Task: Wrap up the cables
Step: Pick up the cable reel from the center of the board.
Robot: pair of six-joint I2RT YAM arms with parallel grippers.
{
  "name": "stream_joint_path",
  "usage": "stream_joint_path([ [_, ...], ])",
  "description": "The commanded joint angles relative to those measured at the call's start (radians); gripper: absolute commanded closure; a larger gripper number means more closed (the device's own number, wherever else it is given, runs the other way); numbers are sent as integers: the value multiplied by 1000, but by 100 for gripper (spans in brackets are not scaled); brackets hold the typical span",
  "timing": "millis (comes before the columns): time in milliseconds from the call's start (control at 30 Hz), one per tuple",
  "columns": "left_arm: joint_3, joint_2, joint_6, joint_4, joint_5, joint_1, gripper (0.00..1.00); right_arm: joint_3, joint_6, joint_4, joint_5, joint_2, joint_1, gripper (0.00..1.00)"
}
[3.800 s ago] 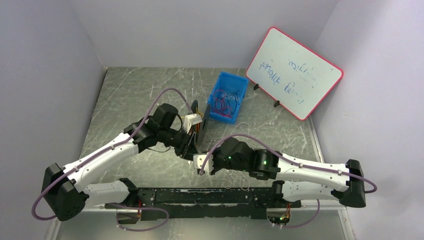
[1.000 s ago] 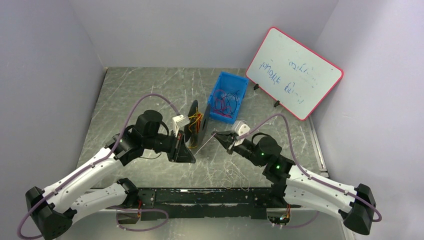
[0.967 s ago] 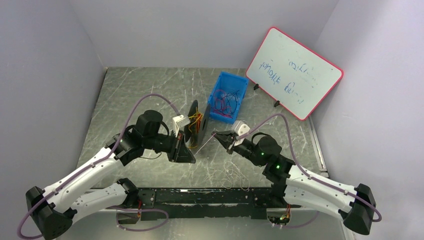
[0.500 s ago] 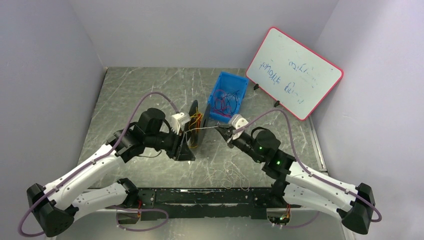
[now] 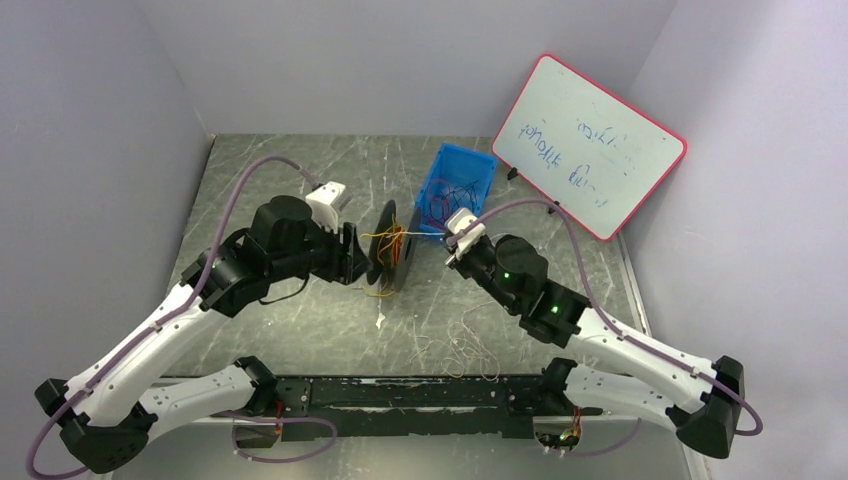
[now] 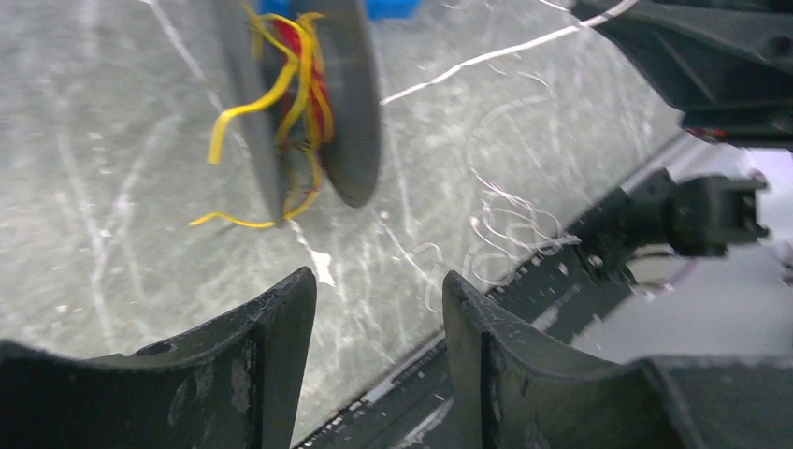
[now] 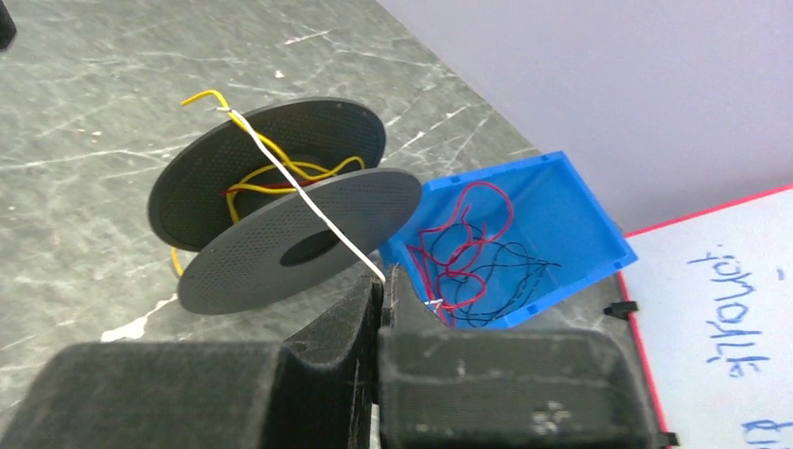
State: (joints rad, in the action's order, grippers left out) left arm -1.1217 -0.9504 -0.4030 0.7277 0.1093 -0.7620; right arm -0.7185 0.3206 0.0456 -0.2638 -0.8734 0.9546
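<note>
Near the middle of the overhead view a black spool (image 5: 391, 246) stands on edge on the grey marbled table (image 5: 280, 180), between the two grippers. Yellow and red cables (image 6: 297, 89) are wound loosely around its core between the two discs, and a few yellow ends stick out toward the lower left of the left wrist view.

Just up and to the right of the spool sits an open blue bin (image 7: 570, 215), close beside it but apart from it. Inside the bin lies a loose tangle of red and dark cables (image 7: 468, 253), spread over the floor of the bin; nothing else shows in it.

The right gripper (image 7: 383, 281) is closed tight, with its fingertips pinching one end of a white cable (image 7: 301, 191). That cable runs taut from the fingertips across the rim of the near disc and into the gap between the discs.

The left gripper (image 6: 379, 290) sits just left of the spool with its jaws partly apart and nothing between them.

Lower in the overhead view, a heap of loose white cables (image 5: 465, 350) lies on the table near its front edge. A red-framed whiteboard (image 5: 590, 140) leans at the upper right.
</note>
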Motion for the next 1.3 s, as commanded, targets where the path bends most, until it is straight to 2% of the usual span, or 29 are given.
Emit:
stream_joint_path([
  [0,-60,-17,22,46,-241,-3,41,-87,92,-95,-78,-37,-5,100],
  [200,-89,-66,96,-10,-249,35,38,-215,208,-233,-65,-100,-14,100],
  [400,-120,-145,140,-67,-175,129,37,-386,266,-475,169,-204,-96,100],
  [567,-122,-196,168,-92,-121,185,36,-471,296,-568,263,-291,-110,100],
  [767,-4,-135,139,-150,-52,255,36,-577,331,-689,308,-383,-112,100],
  [1000,184,23,77,-241,25,259,36,-652,363,-757,341,-453,-108,100],
  [1133,309,84,46,-373,128,259,36,-696,345,-781,329,-519,-96,100],
  [1267,406,113,-10,-481,118,259,34,-738,330,-808,269,-582,-74,100],
])
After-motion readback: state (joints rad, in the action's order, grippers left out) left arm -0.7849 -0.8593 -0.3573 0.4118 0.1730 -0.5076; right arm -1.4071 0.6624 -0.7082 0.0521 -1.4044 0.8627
